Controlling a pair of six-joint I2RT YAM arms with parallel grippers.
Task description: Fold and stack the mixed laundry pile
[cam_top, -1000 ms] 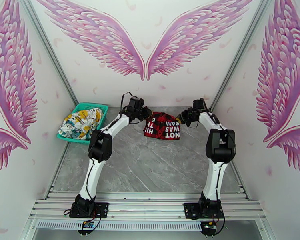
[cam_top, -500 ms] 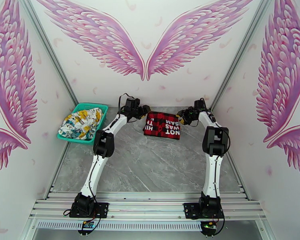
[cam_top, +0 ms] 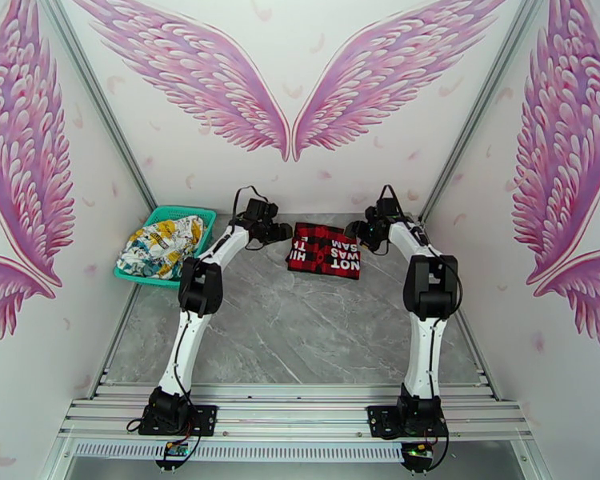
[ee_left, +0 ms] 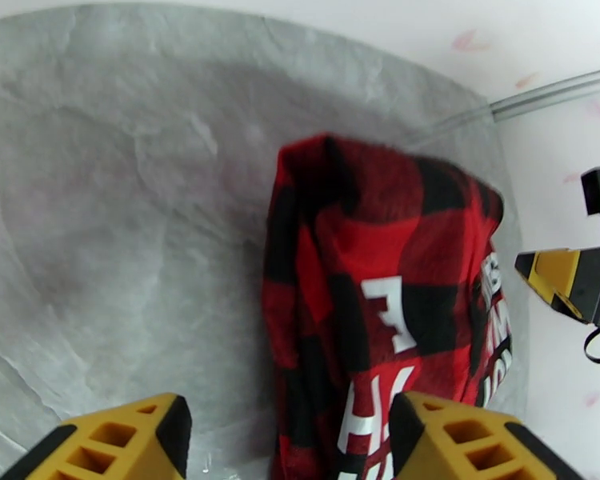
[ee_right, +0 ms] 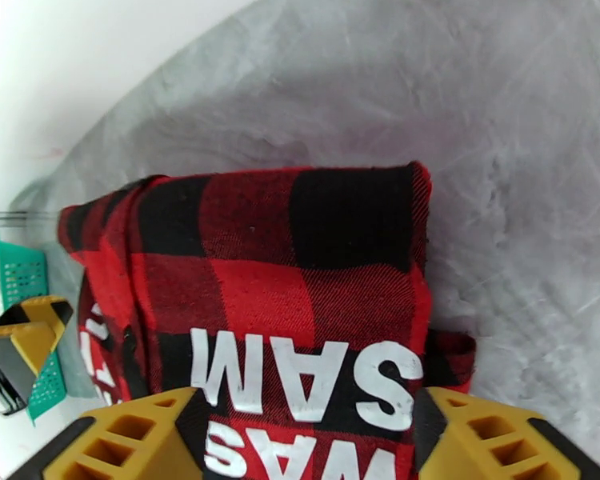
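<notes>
Your left pincer stands wide, with nothing caught between its fingers. It hovers at one short end of the red-and-black plaid garment, which lies just below and ahead of it. Your right pincer is wide too and grips nothing, and the other short end of the same cloth lies directly under it. So the plaid piece rests flat on the table between the two pincers, as a compact rectangle with the white lettering upward. I judge that each pincer stands at one end because a fold needs both edges guided together, and that the jaws are apart so the cloth keeps its shape. On the outer side of your left pincer, well apart from it, the white cartoon-print garment is bunched in the teal basket, not yet folded. It probably calls for the next pick, and the plaid piece can serve as the base of the stack
</notes>
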